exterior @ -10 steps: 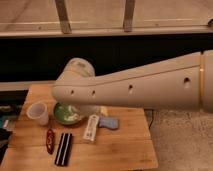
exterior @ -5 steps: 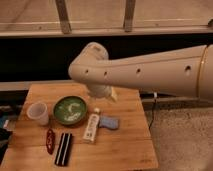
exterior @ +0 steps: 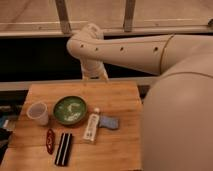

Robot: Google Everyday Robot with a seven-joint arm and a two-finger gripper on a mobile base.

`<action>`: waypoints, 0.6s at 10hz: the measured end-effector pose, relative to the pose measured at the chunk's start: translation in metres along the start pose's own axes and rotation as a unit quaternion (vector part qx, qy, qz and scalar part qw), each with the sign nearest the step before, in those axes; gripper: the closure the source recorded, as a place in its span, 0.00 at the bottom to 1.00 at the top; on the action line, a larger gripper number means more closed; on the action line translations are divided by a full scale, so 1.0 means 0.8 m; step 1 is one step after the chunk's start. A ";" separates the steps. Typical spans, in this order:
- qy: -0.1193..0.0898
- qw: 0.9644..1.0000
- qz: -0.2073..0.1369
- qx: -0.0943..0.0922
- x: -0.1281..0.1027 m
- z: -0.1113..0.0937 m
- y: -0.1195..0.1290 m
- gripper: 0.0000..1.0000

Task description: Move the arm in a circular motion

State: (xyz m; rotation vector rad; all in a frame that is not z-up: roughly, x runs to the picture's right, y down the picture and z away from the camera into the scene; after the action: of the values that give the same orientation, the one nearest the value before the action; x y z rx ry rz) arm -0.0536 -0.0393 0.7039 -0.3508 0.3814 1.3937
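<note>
The cream-white arm (exterior: 130, 50) reaches in from the right, and its big near segment (exterior: 175, 120) fills the right side of the camera view. The rounded elbow joint (exterior: 85, 40), with a row of small dark holes along the tube, sits high above the table's far edge. From it a short section hangs down to the gripper (exterior: 96, 75), which is well above the back edge of the wooden table (exterior: 120, 100), behind the green bowl (exterior: 70, 110). It touches none of the table items.
On the table lie a clear plastic cup (exterior: 39, 112), a white bottle (exterior: 91, 126) on its side, a blue sponge (exterior: 109, 122), a red packet (exterior: 50, 141) and a black bar (exterior: 63, 149). A light beige railing and ledge run behind the table.
The arm's elbow has swung up and back from over the bowl to the table's far edge. The near segment now covers the table's right side.
</note>
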 end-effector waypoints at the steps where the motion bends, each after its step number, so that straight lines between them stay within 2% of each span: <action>1: 0.000 1.000 -0.014 -0.004 0.000 -0.001 0.006 0.35; 3: -0.002 0.999 -0.037 -0.010 0.019 -0.008 0.017 0.35; 5: -0.006 0.999 -0.049 -0.011 0.071 -0.025 0.028 0.35; 6: -0.009 0.999 -0.042 -0.010 0.109 -0.038 0.030 0.35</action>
State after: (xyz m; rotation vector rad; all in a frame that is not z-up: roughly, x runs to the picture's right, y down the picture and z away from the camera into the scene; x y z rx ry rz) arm -0.0675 0.0272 0.6367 -0.3659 0.3340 1.3176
